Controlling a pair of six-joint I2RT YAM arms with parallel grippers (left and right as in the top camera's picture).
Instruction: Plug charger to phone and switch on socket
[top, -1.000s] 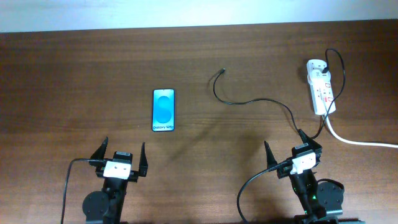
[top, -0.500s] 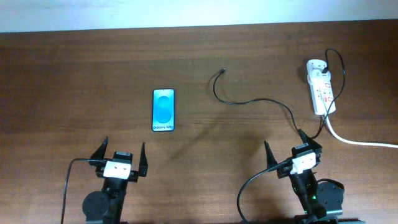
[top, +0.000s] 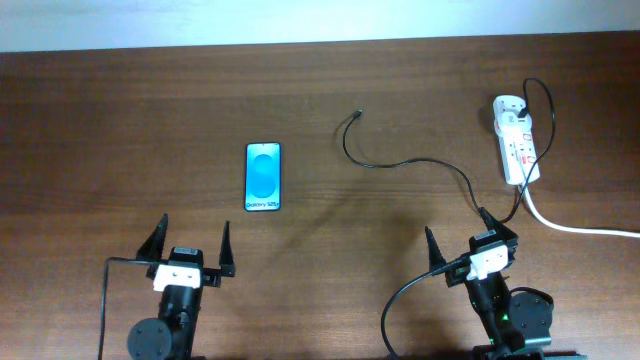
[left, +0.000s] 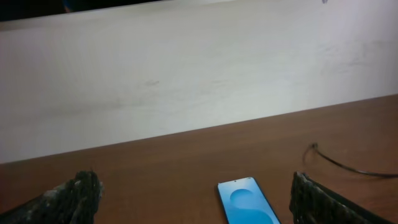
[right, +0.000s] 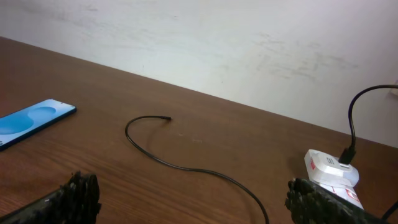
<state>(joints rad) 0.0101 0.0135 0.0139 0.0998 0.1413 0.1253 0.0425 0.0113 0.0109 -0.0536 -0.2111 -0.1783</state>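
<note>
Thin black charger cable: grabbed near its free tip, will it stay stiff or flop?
Probably floppy: the thin black charger cable lies in loose curves on the wooden table, so its small plug tip would likely droop. It looks light, but its far end sits in the white power strip, so a hard pull may drag that.

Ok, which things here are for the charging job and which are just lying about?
For the job: phone, charger, socket.
Just lying about: nothing; the thick white cord trailing off from the socket feeds it power.
</note>
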